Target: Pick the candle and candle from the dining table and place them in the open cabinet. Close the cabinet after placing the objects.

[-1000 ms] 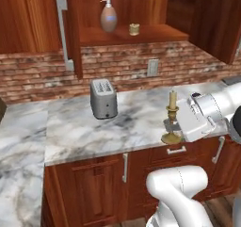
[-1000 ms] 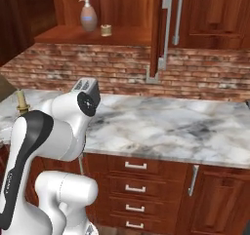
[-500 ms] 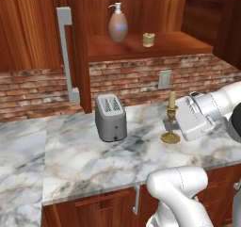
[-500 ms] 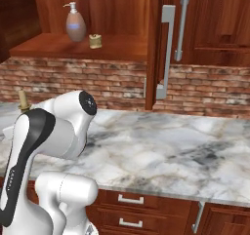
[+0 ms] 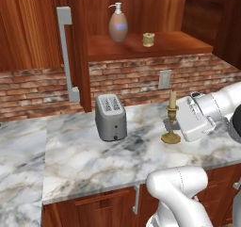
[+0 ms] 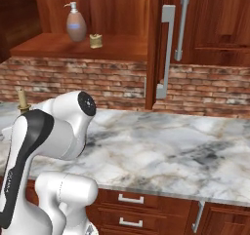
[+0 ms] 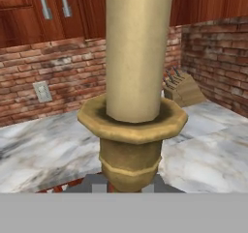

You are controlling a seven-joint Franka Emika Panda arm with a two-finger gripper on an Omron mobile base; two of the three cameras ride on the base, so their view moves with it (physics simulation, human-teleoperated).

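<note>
One short tan candle (image 5: 148, 39) already sits on the open cabinet's shelf (image 5: 160, 46), right of the soap dispenser (image 5: 117, 25). The gripper (image 5: 175, 124) has its jaws clamped tight on the brass candlestick (image 5: 171, 119), upright over the marble counter (image 5: 84, 150) near its front edge, right of the toaster (image 5: 110, 116). I'd lift it level, clear the shelf's front edge, and set it beside the tan candle without knocking it.

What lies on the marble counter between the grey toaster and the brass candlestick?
Nothing: in the left base view, bare veined marble counter separates the grey toaster from the brass candlestick.
</note>
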